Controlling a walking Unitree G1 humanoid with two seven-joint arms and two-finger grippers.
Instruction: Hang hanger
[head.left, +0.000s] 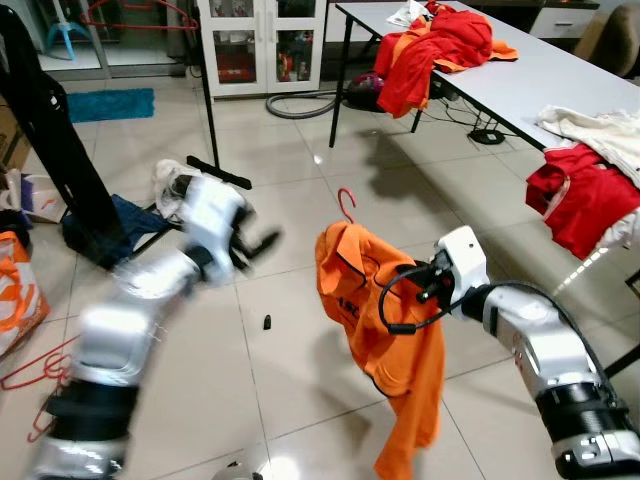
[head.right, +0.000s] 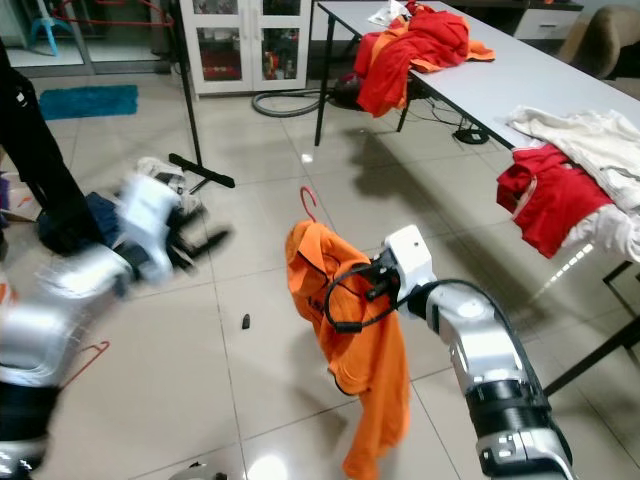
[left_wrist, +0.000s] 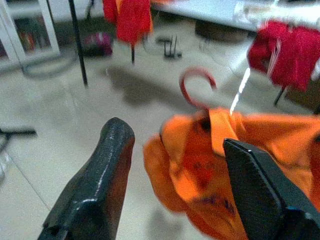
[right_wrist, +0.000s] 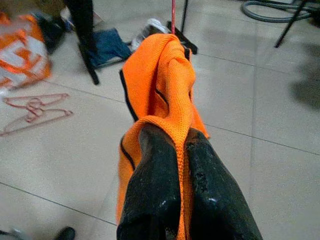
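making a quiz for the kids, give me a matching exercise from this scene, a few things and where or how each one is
Things:
1. orange shirt
2. red hook
3. left gripper
4. blue mat

States:
a. flat on the floor, far back
b. open, nothing between the fingers
c. sticks up from the shirt's collar
d. pinched in the right gripper

Pairs: 1-d, 2-c, 3-b, 4-a
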